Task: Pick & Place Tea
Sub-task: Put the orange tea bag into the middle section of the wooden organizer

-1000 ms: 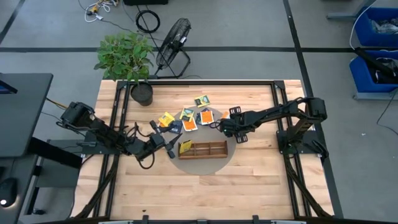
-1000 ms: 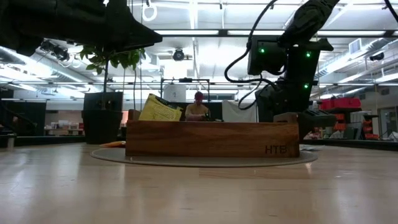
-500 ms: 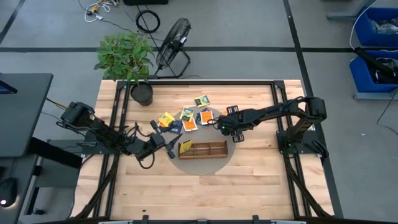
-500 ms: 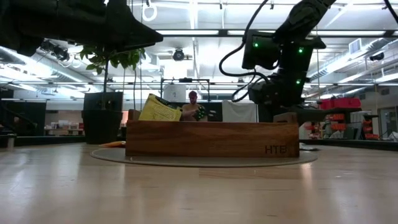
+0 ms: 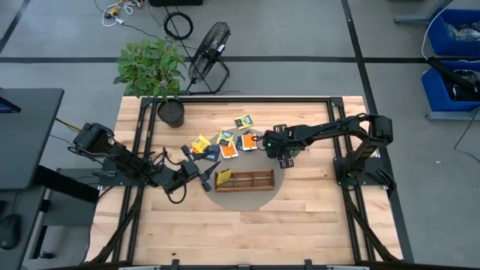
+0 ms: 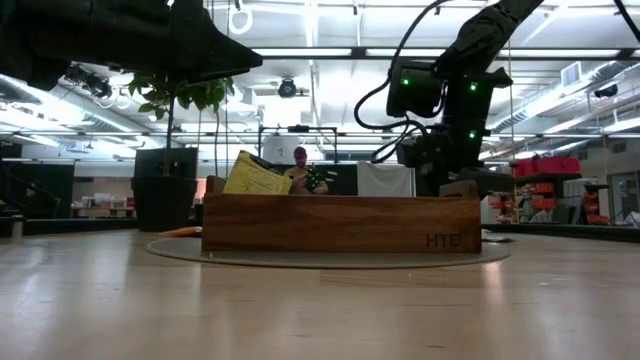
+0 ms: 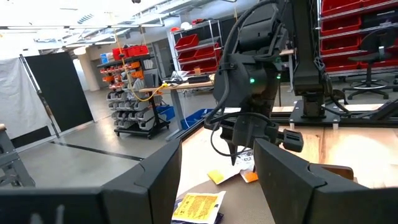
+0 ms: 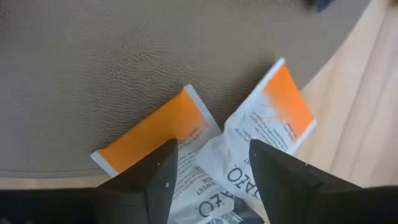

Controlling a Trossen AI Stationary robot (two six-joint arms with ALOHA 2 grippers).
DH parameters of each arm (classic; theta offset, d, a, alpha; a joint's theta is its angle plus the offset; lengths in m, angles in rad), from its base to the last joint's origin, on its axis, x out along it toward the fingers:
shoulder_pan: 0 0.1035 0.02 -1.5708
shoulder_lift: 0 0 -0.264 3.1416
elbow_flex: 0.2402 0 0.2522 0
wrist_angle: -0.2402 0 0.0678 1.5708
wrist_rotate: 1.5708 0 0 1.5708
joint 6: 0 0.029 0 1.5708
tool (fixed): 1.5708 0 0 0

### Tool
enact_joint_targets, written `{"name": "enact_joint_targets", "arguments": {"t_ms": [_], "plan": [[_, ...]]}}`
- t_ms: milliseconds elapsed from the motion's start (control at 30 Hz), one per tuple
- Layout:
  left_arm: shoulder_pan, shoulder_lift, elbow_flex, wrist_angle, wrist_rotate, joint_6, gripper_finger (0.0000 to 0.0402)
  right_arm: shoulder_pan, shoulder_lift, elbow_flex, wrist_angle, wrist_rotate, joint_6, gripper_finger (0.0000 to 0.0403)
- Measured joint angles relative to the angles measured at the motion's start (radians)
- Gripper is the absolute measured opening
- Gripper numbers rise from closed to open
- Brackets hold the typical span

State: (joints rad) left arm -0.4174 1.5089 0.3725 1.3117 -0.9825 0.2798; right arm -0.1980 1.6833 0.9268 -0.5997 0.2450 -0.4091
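Several tea packets lie flat at the table's far middle: yellow ones (image 5: pixel 201 142), a green one (image 5: pixel 244 120), orange ones (image 5: pixel 247 141). One yellow packet (image 6: pixel 255 175) stands tilted in the left compartment of the wooden tray (image 5: pixel 244 180). My right gripper (image 5: pixel 264 144) points steeply down, open, over two orange-and-white packets (image 8: pixel 155 140) (image 8: pixel 273 124) on the round mat. The packets' white ends lie between its fingers. My left gripper (image 5: pixel 204 171) waits open and nearly level at the tray's left end, with nothing between its fingers (image 7: pixel 155 180). My right gripper comes from above over the crumpled white ends (image 8: pixel 214 165) of the two orange packets, which lie flat on the mat. Whether its fingertips touch them, I cannot tell.
The tray stands on a round grey-brown mat (image 5: pixel 274 191). A potted plant (image 5: pixel 171 112) stands at the far left corner of the table. A fan (image 5: pixel 208 56) stands on the floor beyond the table. Bare wood lies on the near side of the tray.
My right gripper has barely moved. The packets and the tray have kept their places.
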Motion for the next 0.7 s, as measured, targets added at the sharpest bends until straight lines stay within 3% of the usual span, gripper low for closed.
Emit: {"name": "enact_joint_targets", "arguments": {"t_ms": [333, 700], "plan": [[0.000, 0.000, 0.000, 0.000, 0.000, 0.000, 0.0206, -0.070, 0.000, 0.000, 0.022, -0.128, 0.000, 0.0207], [0.000, 0.000, 0.000, 0.001, 0.000, -0.008, 0.0206, -0.117, 0.000, 0.000, 0.003, -0.157, 0.013, 0.0207]]}}
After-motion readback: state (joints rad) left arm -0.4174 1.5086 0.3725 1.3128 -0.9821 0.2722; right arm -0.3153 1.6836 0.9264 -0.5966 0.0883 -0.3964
